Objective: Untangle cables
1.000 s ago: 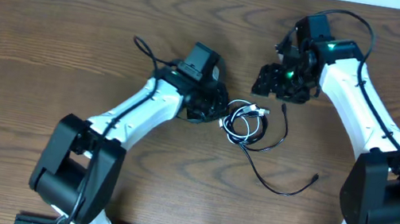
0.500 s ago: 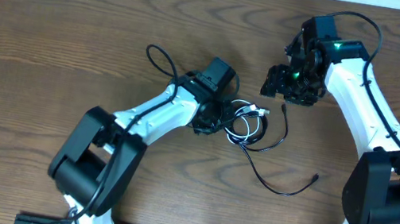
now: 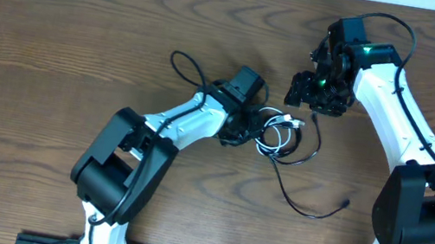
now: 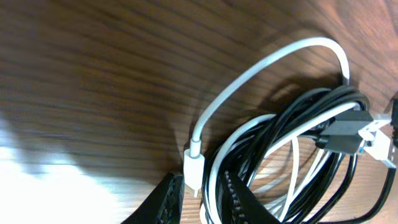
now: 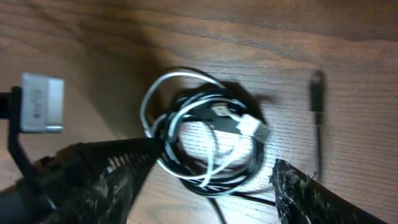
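A tangle of black and white cables [image 3: 279, 137] lies at the middle of the brown table. My left gripper [image 3: 244, 131] is at its left edge. In the left wrist view the jaws [image 4: 202, 200] are close together, with a white plug [image 4: 193, 168] and white and black strands of the tangle [image 4: 292, 137] lying between them. My right gripper [image 3: 316, 98] hovers just behind and to the right of the tangle, open wide and empty. In the right wrist view its fingers [image 5: 214, 160] straddle the coil [image 5: 205, 134] from above.
One black cable trails from the tangle toward the front right and ends in a small plug [image 3: 346, 201]. A black plug tip [image 5: 317, 93] lies just right of the coil. A loop of the left arm's own wire [image 3: 182, 66] stands behind its wrist.
My left arm has swung right into the tangle, and the tangle and its trailing black cable have shifted a little to the right. The right gripper has barely moved.
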Controlling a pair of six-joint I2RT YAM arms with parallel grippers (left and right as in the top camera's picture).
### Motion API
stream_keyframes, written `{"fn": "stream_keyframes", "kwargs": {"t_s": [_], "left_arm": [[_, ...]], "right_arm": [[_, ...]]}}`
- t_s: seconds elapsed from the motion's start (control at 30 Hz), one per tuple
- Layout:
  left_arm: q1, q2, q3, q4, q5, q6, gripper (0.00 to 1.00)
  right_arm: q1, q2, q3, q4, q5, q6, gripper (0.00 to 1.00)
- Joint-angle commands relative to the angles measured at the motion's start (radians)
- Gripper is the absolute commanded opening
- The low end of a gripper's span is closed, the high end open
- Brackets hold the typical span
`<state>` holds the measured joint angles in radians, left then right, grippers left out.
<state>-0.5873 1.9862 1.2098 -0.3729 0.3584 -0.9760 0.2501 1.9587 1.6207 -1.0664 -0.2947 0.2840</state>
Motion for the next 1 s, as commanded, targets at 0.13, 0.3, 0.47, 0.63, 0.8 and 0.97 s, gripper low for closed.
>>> {"fn": "stream_keyframes", "kwargs": {"t_s": [0.13,0.3,0.47,0.63,0.8,0.97], "left_arm": [[-0.09,0.134,-0.037,0.042,-0.227,0.011,0.23],[-0.113,0.134,-0.037,0.058,-0.348,0.009,0.1],[-0.114,0.13,-0.037,0.065,-0.404,0.018,0.07],[-0.095,0.017,-0.032,0.061,-0.304,0.229,0.07],[-0.039,-0.192,-0.032,0.062,-0.069,0.386,0.07],[0.026,-0.343,-0.032,0.062,0.105,0.427,0.08]], "right_arm": [[0.0,-0.028,0.013,-0.008,0.028,-0.012,0.69],[-0.004,-0.028,0.013,-0.011,0.042,-0.011,0.69],[-0.027,-0.028,0.013,-0.029,0.042,-0.011,0.68],[-0.033,-0.028,0.013,-0.041,0.031,-0.03,0.68],[-0.032,-0.028,0.013,-0.015,-0.188,-0.187,0.67],[-0.032,-0.028,0.013,0.009,-0.387,-0.264,0.65]]}}
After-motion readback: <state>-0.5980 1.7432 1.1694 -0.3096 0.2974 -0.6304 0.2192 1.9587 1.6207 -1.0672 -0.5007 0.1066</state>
